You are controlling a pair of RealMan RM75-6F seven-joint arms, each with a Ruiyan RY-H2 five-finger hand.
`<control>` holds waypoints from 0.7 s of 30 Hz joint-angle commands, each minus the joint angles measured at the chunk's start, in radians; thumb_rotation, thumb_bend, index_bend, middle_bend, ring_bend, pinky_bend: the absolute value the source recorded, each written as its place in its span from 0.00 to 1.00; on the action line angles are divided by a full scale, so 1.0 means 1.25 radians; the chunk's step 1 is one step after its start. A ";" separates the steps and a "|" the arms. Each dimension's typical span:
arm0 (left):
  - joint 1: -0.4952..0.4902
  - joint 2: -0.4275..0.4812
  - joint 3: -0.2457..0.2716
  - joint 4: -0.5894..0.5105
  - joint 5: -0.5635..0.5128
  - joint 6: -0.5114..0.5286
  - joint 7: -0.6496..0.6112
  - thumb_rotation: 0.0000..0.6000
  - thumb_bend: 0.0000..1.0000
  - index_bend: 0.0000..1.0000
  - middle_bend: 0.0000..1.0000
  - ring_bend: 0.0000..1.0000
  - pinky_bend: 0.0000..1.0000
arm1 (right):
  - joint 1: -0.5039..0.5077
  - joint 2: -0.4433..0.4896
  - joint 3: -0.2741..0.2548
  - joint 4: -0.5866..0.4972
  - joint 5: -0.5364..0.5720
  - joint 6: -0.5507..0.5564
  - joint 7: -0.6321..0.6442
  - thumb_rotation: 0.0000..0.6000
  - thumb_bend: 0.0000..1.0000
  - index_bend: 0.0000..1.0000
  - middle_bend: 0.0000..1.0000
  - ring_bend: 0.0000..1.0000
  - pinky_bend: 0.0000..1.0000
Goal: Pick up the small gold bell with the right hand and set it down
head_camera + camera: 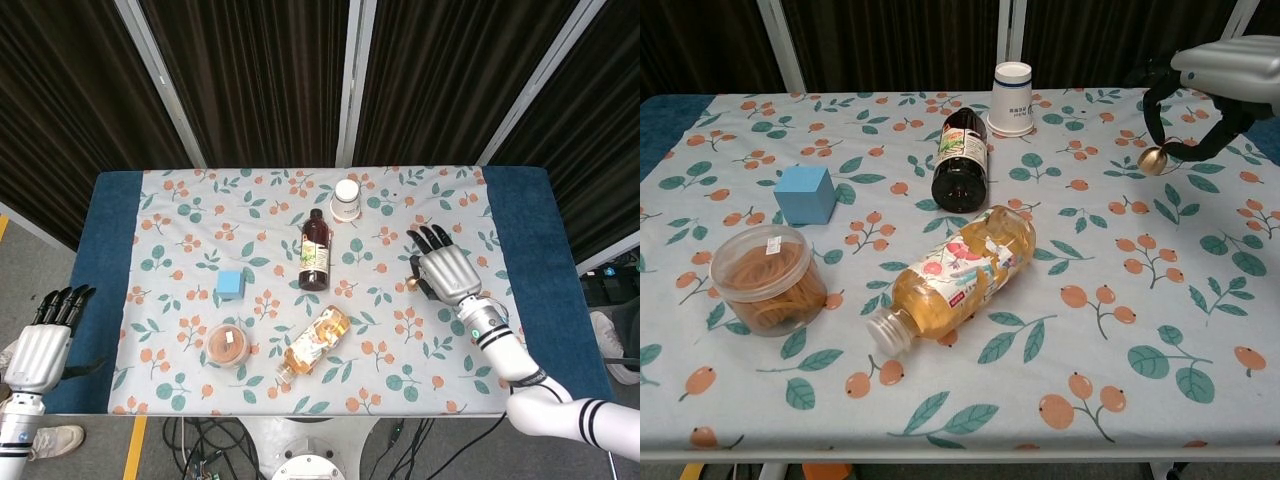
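Note:
The small gold bell [1153, 160] hangs in the air above the right side of the table, pinched under my right hand [1225, 72]. In the head view only a sliver of the bell [410, 284] shows at the left edge of the right hand [447, 272], whose back faces the camera. My left hand [45, 340] hangs off the table's left edge with fingers extended, holding nothing.
A dark glass bottle [315, 251] lies mid-table below a white paper cup [346, 199]. A blue cube [230, 284], a clear tub of rubber bands [228, 344] and a lying tea bottle [315, 340] sit toward the front. The floral cloth [1160, 300] covers the table.

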 commanded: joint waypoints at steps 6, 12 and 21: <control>-0.003 -0.003 0.000 -0.001 -0.004 -0.008 0.004 1.00 0.00 0.04 0.05 0.00 0.05 | -0.050 0.033 0.005 0.013 -0.045 0.064 -0.066 1.00 0.41 0.74 0.12 0.00 0.00; -0.004 -0.002 -0.001 -0.005 -0.004 -0.008 0.010 1.00 0.00 0.04 0.05 0.00 0.05 | -0.052 0.009 0.017 0.000 -0.019 0.036 -0.042 1.00 0.39 0.76 0.12 0.00 0.00; -0.002 0.000 0.000 -0.003 -0.004 -0.005 0.001 1.00 0.00 0.04 0.05 0.00 0.05 | -0.058 -0.011 0.003 0.074 -0.092 0.113 -0.168 1.00 0.41 0.78 0.13 0.00 0.00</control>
